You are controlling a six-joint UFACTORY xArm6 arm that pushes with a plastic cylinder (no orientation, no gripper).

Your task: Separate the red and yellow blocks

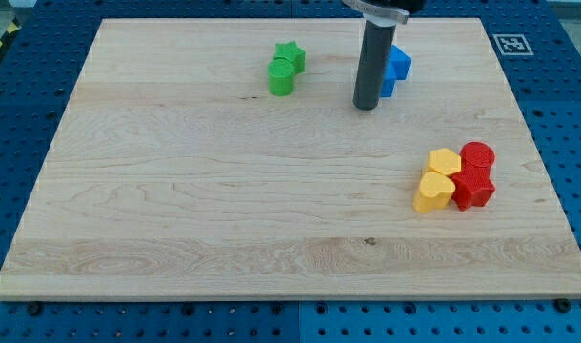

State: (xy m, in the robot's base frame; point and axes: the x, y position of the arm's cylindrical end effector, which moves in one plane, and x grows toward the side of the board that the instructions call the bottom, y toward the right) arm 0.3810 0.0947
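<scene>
Two red blocks sit at the view's right: a red round block above a red star-like block. Touching them on their left are two yellow blocks: a yellow hexagon above a yellow heart-shaped block. The four form one tight cluster. My tip is at the view's top centre, far up and left of that cluster, just left of the blue blocks.
Two green blocks, a star and a round one, lie at the view's top, left of my tip. The wooden board lies on a blue perforated table. A marker tag is beside the board's top right corner.
</scene>
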